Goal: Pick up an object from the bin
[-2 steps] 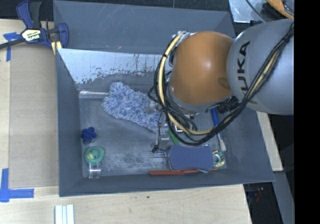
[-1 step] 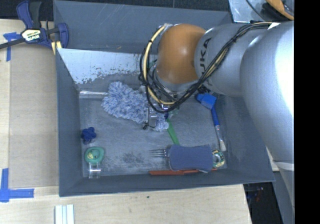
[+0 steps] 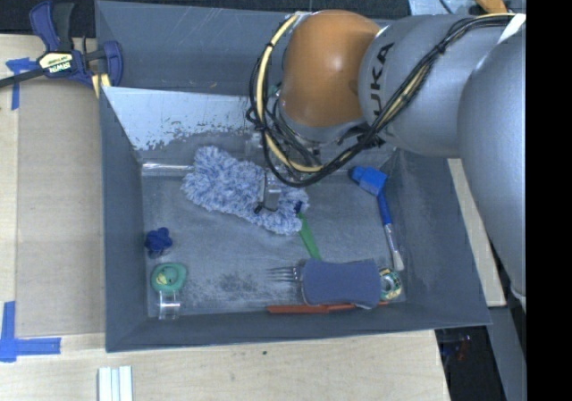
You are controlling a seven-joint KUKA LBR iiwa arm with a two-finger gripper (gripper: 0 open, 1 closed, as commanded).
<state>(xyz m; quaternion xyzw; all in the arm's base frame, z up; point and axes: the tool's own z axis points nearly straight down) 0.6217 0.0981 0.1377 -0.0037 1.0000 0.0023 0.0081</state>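
My gripper reaches down under the arm's orange cover onto the right part of a fluffy blue-grey cloth lying in the middle of the bin. One dark finger rests on the cloth's surface. A thin green stick pokes out from beneath the cloth's right end, just below the gripper. To the right lies a blue-headed brush with a pale handle.
A dark blue pouch lies near the front wall, with a metal fork at its left and a red stick under it. At front left sit a small blue piece and a green-yellow ring.
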